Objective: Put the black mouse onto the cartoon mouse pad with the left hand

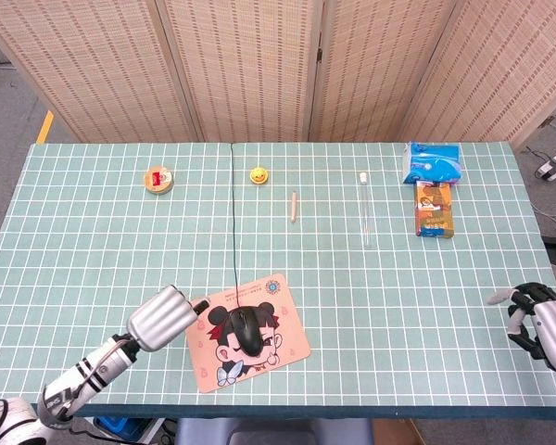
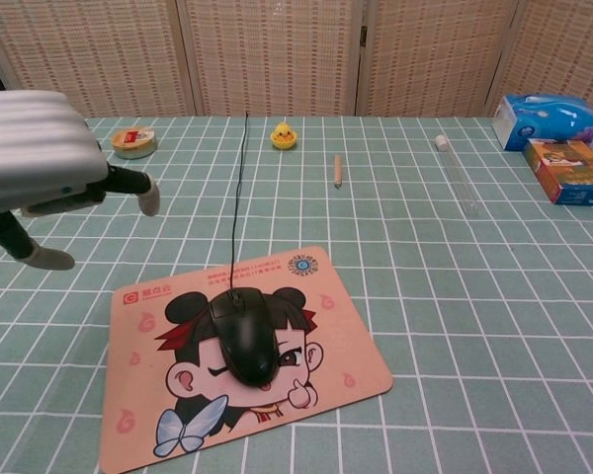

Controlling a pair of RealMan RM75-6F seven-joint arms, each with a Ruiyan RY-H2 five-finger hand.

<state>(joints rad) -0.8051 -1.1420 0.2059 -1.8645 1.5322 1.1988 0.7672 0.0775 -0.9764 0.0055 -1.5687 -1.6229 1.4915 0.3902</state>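
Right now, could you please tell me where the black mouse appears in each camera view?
Head view: the black corded mouse sits low, left of centre, on the pink cartoon mouse pad.
Chest view: it lies low, left of centre.
Shared landmark: its black cable running toward the table's far edge.

Right hand (image 1: 540, 320) partly out of frame
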